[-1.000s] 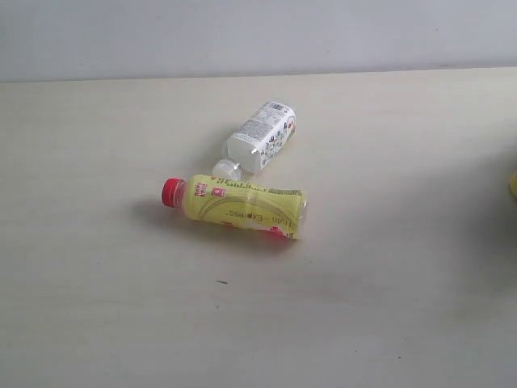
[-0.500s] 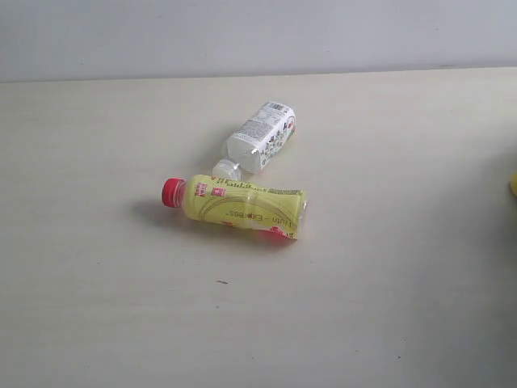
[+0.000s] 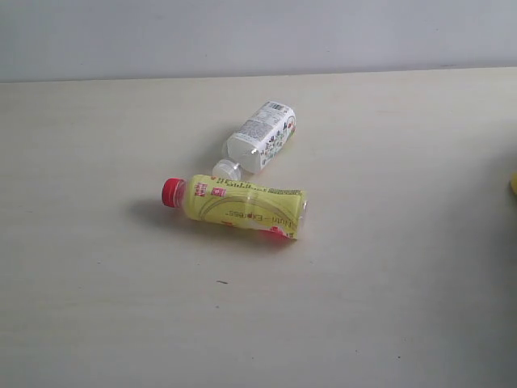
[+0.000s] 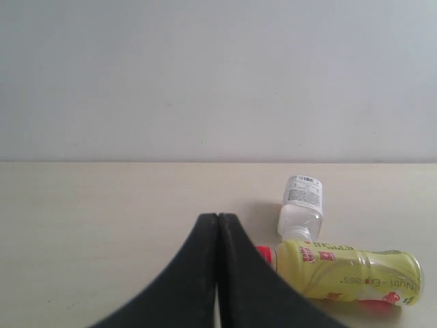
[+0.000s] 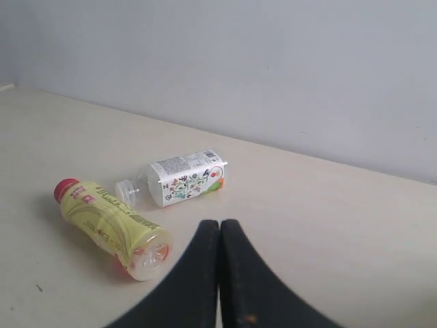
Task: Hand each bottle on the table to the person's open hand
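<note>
Yellow plastic bottle with red cap (image 3: pixel 242 208), lying on its side at centre frame; whitish white-capped bottle (image 3: pixel 260 137) just above it on the pale wood-grain table (image 3: pixel 97 307). Probably light, smooth and roll-prone, so grasp mid-body. Left gripper (image 4: pixel 217 219) and right gripper (image 5: pixel 220 224): jaws together.

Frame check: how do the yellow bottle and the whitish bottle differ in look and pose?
The yellow bottle has a red cap; the whitish bottle has a white cap. The yellow bottle looks longer than the whitish bottle. In the exterior view the yellow bottle lies nearly crosswise, cap to the left, while the whitish bottle lies diagonally, cap toward the yellow one. Both lie on their sides on the table, capped.
</note>
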